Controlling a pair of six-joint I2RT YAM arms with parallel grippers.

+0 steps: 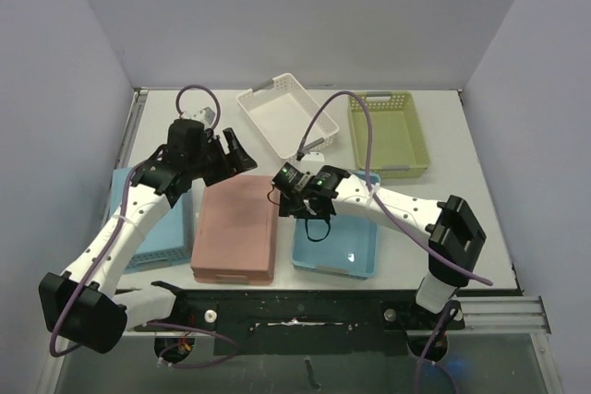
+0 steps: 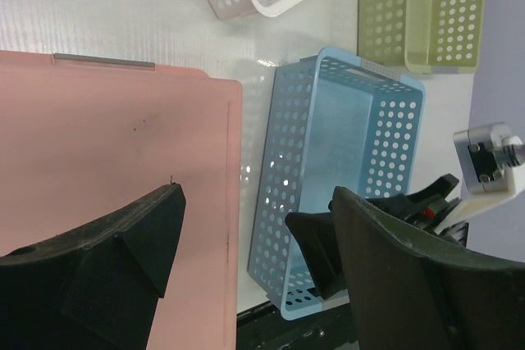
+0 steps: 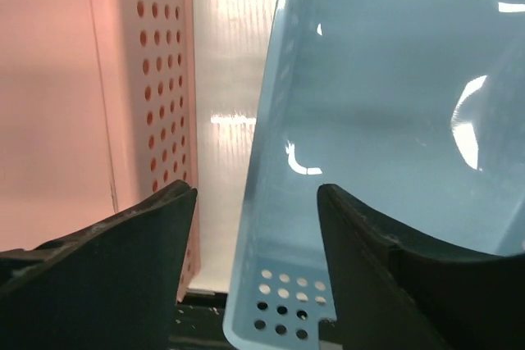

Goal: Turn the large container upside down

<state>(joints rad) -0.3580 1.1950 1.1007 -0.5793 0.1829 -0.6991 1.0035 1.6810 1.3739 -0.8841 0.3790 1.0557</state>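
Between pink container [image 1: 235, 228] and blue basket [image 1: 337, 248] edges runs a narrow strip of bare surface [image 3: 221, 79]. Both the right gripper [image 3: 256, 194] and left gripper [image 2: 256, 202] jaws stand wide, empty.

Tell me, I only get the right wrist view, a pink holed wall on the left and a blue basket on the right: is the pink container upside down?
Observer: From above, the pink container shows a flat closed face up, so it looks flipped.
Operator: Where is the left arm?
Observer: Its fingers stand open above the pink container, holding nothing.
Operator: Anything beyond the pink wall?
Observer: A second blue basket sits left of the pink container, partly under the left arm.
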